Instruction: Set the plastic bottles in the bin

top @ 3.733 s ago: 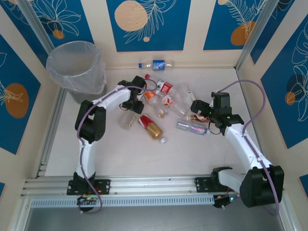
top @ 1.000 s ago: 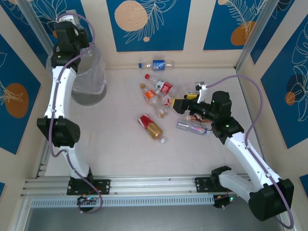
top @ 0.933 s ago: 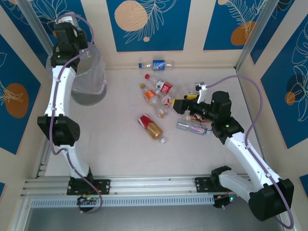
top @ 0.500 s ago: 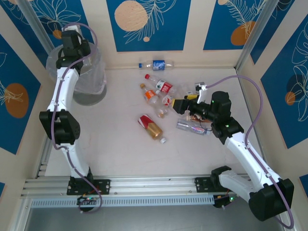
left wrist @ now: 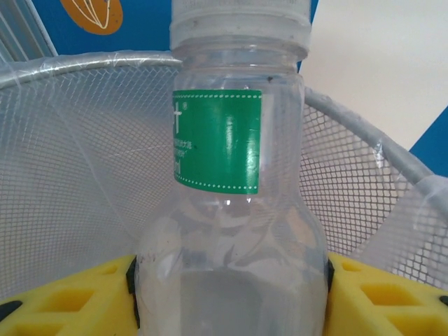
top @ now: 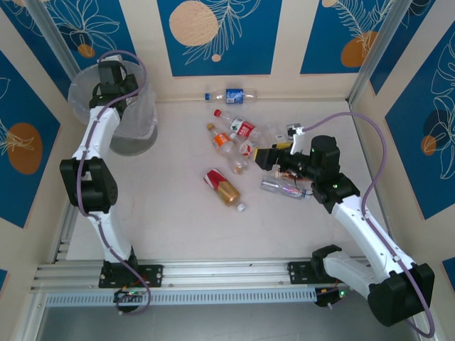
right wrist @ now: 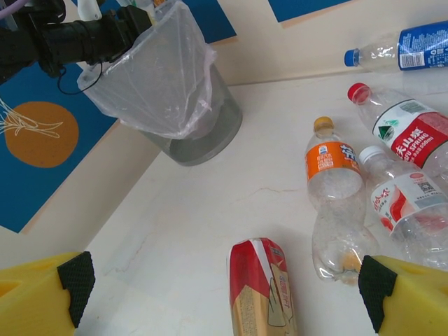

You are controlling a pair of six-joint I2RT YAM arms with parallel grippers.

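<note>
Step in hand: delivery of one bottle to the bin [top: 144, 115]; carry judged complete, release not yet made.
Left fingers [left wrist: 63, 301]: yellow pads pinching the lower body of a green-label bottle [left wrist: 224, 210]; at upper left of the top view, over the bin.
Green-label bottle: clear, upright in the left wrist frame, neck toward the top edge; grey mesh and clear liner of the bin behind it, rim arcing across the upper frame.
Right fingers [right wrist: 42, 287]: spread wide, nothing between; hovering right of centre in the top view, aimed at the heap.
Heap on the table [top: 178, 227]: blue-label bottle [top: 231, 94] alone near the back wall; red-label bottle [top: 243, 128] and orange-label bottle [top: 222, 141] side by side at centre; crushed red-and-gold bottle [top: 222, 186] lower, apart from the rest.
Bin contents: cannot tell.
Progress: early by judgement; most bottles on the table.
Next move, left: parting of the pads while the bottle hangs inside the rim, for a fall into the liner.
Next move, right: descent onto a near bottle, likely the orange-label or red-and-gold one; closure across the body, not the cap.
Risk: light, crushed plastic skidding or springing from the pads.
</note>
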